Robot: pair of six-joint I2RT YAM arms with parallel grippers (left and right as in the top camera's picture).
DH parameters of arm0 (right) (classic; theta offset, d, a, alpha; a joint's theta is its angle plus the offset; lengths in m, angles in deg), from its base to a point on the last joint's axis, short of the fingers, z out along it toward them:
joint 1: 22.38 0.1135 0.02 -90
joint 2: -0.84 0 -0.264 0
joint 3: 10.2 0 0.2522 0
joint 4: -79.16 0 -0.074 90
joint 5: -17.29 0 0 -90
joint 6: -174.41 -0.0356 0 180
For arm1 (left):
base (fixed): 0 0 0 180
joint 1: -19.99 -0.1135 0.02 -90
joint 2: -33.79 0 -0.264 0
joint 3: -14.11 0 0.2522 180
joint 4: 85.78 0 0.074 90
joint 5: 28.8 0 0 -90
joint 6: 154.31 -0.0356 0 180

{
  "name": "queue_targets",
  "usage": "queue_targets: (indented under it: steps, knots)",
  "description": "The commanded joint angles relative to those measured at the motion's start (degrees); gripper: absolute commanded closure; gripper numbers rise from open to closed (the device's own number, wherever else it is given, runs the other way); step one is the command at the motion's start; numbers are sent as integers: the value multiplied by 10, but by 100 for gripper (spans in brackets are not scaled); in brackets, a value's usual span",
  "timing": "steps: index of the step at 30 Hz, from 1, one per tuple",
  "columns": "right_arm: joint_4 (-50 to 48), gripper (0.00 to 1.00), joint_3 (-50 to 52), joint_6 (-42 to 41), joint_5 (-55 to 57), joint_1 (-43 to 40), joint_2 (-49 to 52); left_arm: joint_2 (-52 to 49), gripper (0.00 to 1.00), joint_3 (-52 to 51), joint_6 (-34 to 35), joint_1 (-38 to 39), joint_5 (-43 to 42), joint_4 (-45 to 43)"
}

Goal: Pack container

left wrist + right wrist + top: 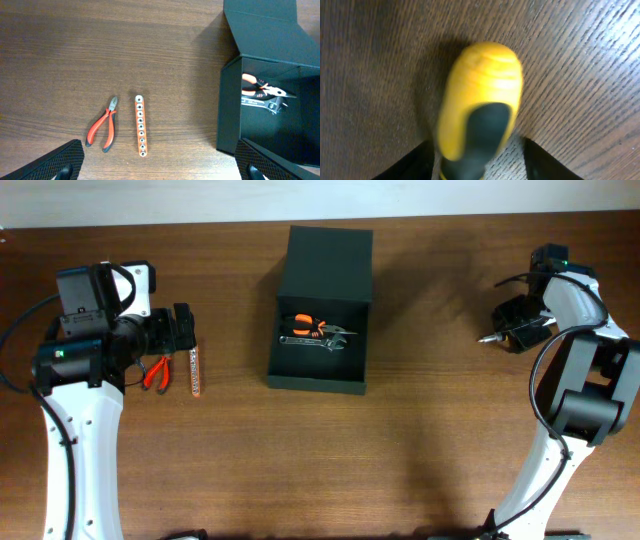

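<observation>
Left jaws: hanging spread wide, gripping nothing.
Right jaws: flanking one screwdriver; grip unclear.
Container: one dark matte box, lid open, sitting mid-worktop.
Inside: one orange pliers, one wrench.
Outside: one red pliers, one strip.

Place: you're in a robotics lab or workshop setup | Shown by: white left arm and right arm at your wood-grain table | plain pale wall behind | red pliers and orange holed strip lying loose
</observation>
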Motion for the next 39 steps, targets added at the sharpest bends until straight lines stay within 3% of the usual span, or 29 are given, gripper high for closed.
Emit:
queue_targets:
  steps: [1,5,12,21,24,33,39]
  knots:
    - [-5,48,4,-9,1,0,10,-3,1,13,-11,-3,2,-1]
    - [-1,58,4,-7,-2,0,10,-2,1,13,-11,-3,2,-1]
    - [3,58,4,0,-5,1,10,-3,1,13,-11,-3,2,-1]
    - [-13,59,4,101,3,4,10,-2,1,13,-11,-3,2,-1]
    - [-12,67,4,118,3,4,10,-2,1,13,-11,-3,2,-1]
    - [-10,69,4,119,3,4,10,-2,1,13,-11,-3,2,-1]
    - [-15,77,4,170,7,4,10,-3,1,13,-11,-3,2,-1]
